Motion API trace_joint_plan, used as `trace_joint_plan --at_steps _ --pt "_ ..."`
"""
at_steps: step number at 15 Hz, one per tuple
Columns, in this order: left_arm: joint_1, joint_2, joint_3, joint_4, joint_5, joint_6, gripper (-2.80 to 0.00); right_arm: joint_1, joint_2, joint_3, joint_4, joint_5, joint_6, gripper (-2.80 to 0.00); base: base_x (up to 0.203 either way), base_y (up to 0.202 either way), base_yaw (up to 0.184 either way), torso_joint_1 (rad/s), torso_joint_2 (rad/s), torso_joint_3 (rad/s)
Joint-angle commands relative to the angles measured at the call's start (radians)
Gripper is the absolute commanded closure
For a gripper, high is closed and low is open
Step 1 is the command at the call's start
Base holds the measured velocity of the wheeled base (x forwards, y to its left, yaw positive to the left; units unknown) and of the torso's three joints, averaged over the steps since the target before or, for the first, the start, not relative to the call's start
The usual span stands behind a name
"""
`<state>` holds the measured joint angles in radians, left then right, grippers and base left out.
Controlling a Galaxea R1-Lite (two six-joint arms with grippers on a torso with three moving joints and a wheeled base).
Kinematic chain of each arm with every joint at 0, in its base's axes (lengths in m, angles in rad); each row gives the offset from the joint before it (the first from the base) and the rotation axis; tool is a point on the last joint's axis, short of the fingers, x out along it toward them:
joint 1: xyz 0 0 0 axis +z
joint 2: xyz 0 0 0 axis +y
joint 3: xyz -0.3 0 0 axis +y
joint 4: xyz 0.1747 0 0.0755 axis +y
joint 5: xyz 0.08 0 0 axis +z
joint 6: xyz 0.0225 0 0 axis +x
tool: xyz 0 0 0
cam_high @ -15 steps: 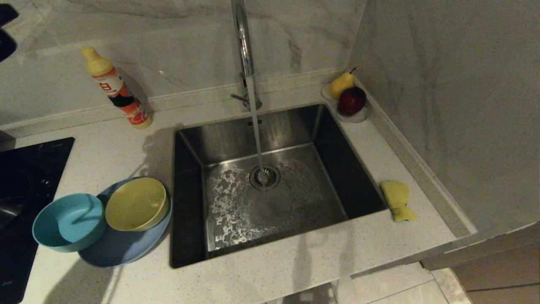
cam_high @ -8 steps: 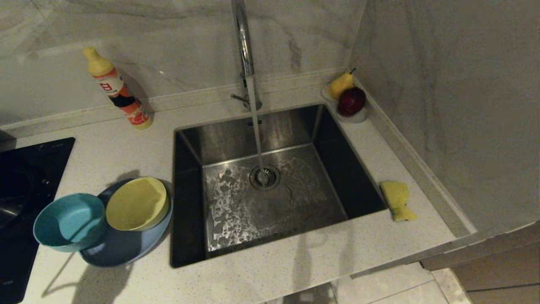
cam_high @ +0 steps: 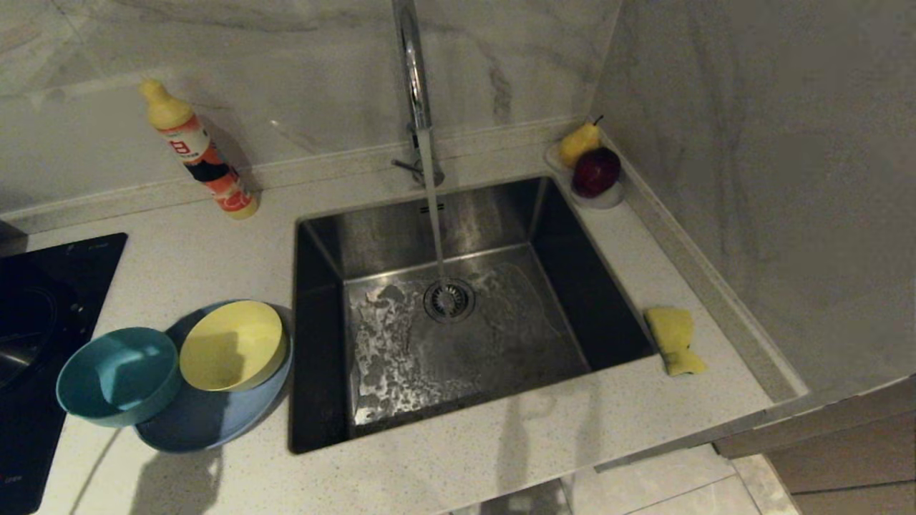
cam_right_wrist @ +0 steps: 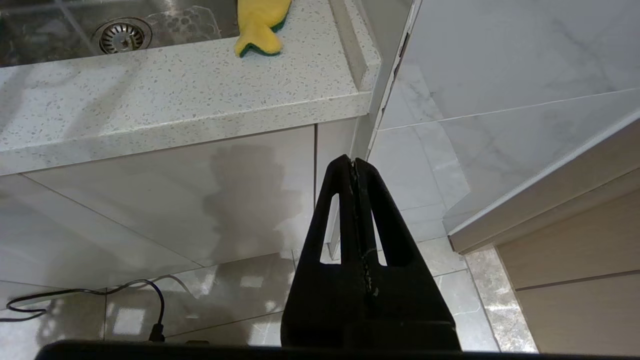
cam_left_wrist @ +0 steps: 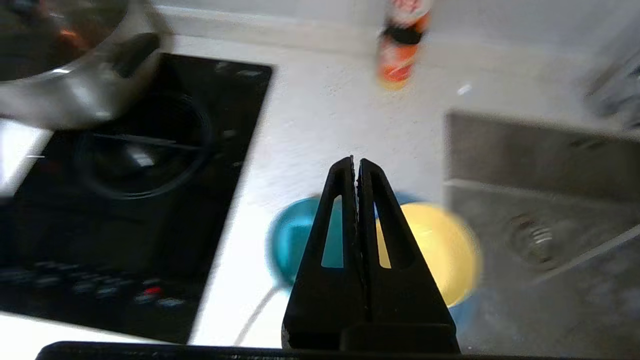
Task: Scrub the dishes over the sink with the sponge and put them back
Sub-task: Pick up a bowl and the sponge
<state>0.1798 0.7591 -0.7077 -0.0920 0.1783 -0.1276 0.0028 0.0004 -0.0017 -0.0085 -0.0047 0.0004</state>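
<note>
The dishes stand on the counter left of the sink (cam_high: 501, 343): a teal bowl (cam_high: 118, 375) and a yellow bowl (cam_high: 232, 345) resting on a periwinkle plate (cam_high: 207, 422). Water runs from the faucet (cam_high: 413, 79) into the drain. The yellow sponge (cam_high: 673, 337) lies on the counter at the sink's right edge. Neither gripper shows in the head view. In the left wrist view my left gripper (cam_left_wrist: 356, 161) hovers shut and empty above the teal bowl (cam_left_wrist: 292, 245) and yellow bowl (cam_left_wrist: 440, 250). My right gripper (cam_right_wrist: 354, 161) hangs shut out past the counter's front edge, with the sponge (cam_right_wrist: 260, 22) far ahead.
A detergent bottle (cam_high: 197, 150) stands against the back wall. A pear (cam_high: 578, 141) and a red apple (cam_high: 596, 172) sit in a clear dish at the sink's back right corner. A black cooktop (cam_high: 43, 315) with a steel pot (cam_left_wrist: 65, 60) lies left of the dishes. A wall closes the right side.
The dark part of my left arm has left the head view's upper left corner. Its shadow has slid from the bottle area over the dishes toward the counter's front edge.
</note>
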Motion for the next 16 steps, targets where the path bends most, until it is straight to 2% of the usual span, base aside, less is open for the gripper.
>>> trace_joint_plan --at_steps 1,4,6,8,14,16 --pt "0.112 0.008 0.014 0.013 -0.045 0.056 0.00 0.000 -0.001 0.000 -0.001 0.000 0.000 0.00 0.000 0.000 0.000 0.000 0.00 0.000" --pt "0.242 0.017 0.061 0.050 -0.171 0.160 0.00 0.000 -0.002 0.000 -0.001 0.000 0.000 0.00 0.000 0.000 0.000 0.000 0.00 0.000" --pt "0.304 0.079 0.079 0.090 -0.204 0.236 0.00 0.000 0.000 0.000 -0.001 0.000 0.000 0.00 0.000 0.000 0.000 0.000 0.00 0.000" --pt "0.312 0.142 0.080 0.102 -0.231 0.246 0.00 0.000 -0.002 0.000 -0.001 0.000 0.000 0.00 0.000 0.000 0.000 0.000 0.00 0.000" --pt "0.313 0.270 0.090 0.136 -0.247 0.250 0.00 0.000 0.000 0.000 -0.001 0.000 0.000 0.00 0.000 0.000 0.000 0.000 0.00 0.000" --pt "0.313 0.303 0.077 0.138 -0.300 0.246 0.00 0.000 -0.002 0.000 -0.001 0.000 0.000 0.00 0.000 0.000 0.000 0.000 0.00 0.000"
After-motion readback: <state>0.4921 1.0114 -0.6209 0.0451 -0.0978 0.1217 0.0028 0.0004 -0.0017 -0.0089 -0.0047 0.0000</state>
